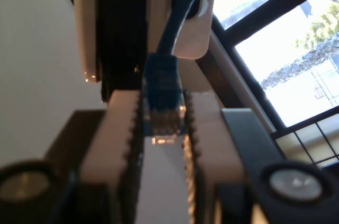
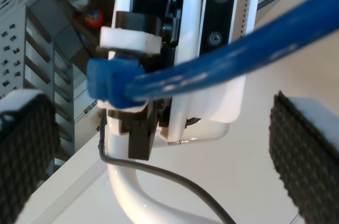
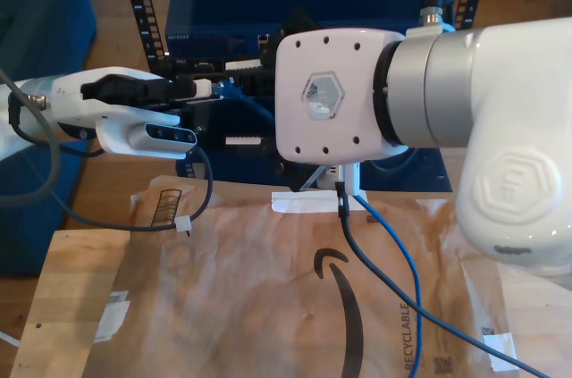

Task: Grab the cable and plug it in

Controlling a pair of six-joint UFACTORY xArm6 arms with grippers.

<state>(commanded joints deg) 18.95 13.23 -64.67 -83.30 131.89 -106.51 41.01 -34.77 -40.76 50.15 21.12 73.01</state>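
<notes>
Jaws of my first gripper (image 1: 163, 128) clamp the cable (image 1: 161, 89) plug.

- "RECYCLABLE" printed vertically in black on the brown paper sheet (image 3: 268, 306) covering the table, near the blue cable (image 3: 402, 257)
- black curved-arrow smile logo on the same paper, no letters
- small white lettering on the dark blue box (image 3: 223, 34) behind my arms, too small to read

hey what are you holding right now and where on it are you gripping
My first gripper holds the blue cable by its plug, pinched between the fingers. My second gripper is open, holding nothing.
</notes>
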